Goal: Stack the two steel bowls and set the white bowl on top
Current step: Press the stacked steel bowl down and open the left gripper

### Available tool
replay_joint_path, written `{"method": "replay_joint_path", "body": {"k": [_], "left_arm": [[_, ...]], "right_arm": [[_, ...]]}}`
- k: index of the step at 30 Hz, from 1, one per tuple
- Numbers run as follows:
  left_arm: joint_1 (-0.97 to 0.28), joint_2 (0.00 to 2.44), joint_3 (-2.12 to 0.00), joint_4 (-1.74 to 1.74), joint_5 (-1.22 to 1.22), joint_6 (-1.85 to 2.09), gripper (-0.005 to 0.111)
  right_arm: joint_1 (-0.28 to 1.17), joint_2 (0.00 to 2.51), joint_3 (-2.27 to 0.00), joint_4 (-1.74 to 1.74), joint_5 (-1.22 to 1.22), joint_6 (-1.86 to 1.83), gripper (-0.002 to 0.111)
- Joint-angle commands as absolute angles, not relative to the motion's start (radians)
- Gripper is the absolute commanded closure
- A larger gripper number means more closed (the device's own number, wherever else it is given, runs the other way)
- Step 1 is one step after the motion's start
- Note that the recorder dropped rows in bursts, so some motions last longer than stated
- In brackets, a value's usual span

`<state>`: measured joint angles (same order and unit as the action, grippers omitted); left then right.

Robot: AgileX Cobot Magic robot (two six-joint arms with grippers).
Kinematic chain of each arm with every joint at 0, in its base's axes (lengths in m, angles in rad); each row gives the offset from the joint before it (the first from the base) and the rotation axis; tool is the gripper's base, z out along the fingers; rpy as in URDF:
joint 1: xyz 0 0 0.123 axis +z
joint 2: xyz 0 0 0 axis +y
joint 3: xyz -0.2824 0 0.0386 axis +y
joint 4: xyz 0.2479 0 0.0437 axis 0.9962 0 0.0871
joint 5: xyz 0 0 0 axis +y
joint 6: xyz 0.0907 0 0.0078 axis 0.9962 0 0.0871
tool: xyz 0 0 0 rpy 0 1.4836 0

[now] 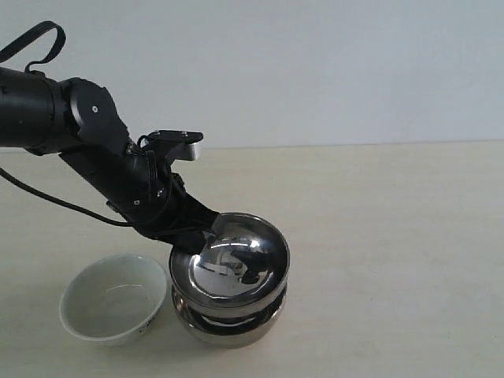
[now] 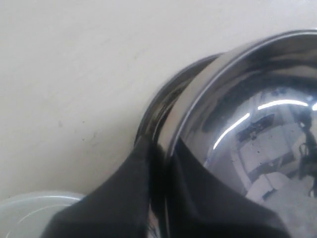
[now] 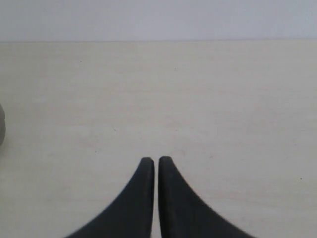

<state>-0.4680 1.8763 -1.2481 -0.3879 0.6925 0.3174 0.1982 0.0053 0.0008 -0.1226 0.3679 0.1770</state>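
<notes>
One steel bowl (image 1: 236,264) sits tilted inside the other steel bowl (image 1: 228,324), near the table's front. My left gripper (image 1: 193,236) is shut on the upper bowl's back-left rim, one finger inside and one outside. The left wrist view shows that rim (image 2: 198,104) pinched between the dark fingers (image 2: 114,198), with the lower bowl (image 2: 166,96) peeking out beneath. The white bowl (image 1: 114,299) stands upright just left of the stack, its rim (image 2: 29,206) showing in the left wrist view. My right gripper (image 3: 156,161) hangs shut and empty over bare table; it is out of the exterior view.
The pale table (image 1: 394,236) stretches to the right and behind the stack. The left arm (image 1: 87,150) slants down from the upper left with a cable trailing along the table. A grey object's edge (image 3: 2,129) shows in the right wrist view.
</notes>
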Motion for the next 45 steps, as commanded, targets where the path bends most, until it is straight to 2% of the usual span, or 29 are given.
{"method": "replay_joint_path", "body": {"k": [1, 18, 20, 21, 22, 23, 25, 26, 31, 40, 42, 45], "left_arm": [[-0.465, 1.889, -1.263, -0.429, 0.683, 0.345, 0.103], [-0.464, 1.909, -1.276, -0.429, 0.717, 0.350, 0.103], [-0.464, 1.909, -1.280, -0.431, 0.723, 0.343, 0.094], [-0.464, 1.909, -1.280, -0.431, 0.723, 0.343, 0.081], [-0.464, 1.909, -1.280, -0.431, 0.725, 0.343, 0.072], [-0.464, 1.909, -1.280, -0.431, 0.730, 0.343, 0.057], [-0.464, 1.909, -1.280, -0.431, 0.732, 0.343, 0.048], [-0.464, 1.909, -1.280, -0.431, 0.732, 0.343, 0.047], [-0.463, 1.905, -1.280, -0.431, 0.732, 0.343, 0.049], [-0.463, 1.813, -1.280, -0.363, 0.738, 0.359, 0.059], [-0.463, 1.804, -1.280, -0.346, 0.744, 0.340, 0.067], [-0.463, 1.803, -1.280, -0.326, 0.762, 0.336, 0.086]], "right_arm": [[0.190, 0.000, 0.000, -0.129, 0.362, 0.177, 0.108], [0.190, 0.000, 0.000, -0.129, 0.362, 0.177, 0.108], [0.190, 0.000, 0.000, -0.129, 0.362, 0.177, 0.108], [0.190, 0.000, 0.000, -0.129, 0.362, 0.177, 0.108], [0.190, 0.000, 0.000, -0.129, 0.362, 0.177, 0.108], [0.190, 0.000, 0.000, -0.129, 0.362, 0.177, 0.108], [0.190, 0.000, 0.000, -0.129, 0.362, 0.177, 0.108], [0.190, 0.000, 0.000, -0.129, 0.362, 0.177, 0.108], [0.190, 0.000, 0.000, -0.129, 0.362, 0.177, 0.108], [0.190, 0.000, 0.000, -0.129, 0.362, 0.177, 0.108], [0.190, 0.000, 0.000, -0.129, 0.362, 0.177, 0.108], [0.190, 0.000, 0.000, -0.129, 0.362, 0.177, 0.108]]}}
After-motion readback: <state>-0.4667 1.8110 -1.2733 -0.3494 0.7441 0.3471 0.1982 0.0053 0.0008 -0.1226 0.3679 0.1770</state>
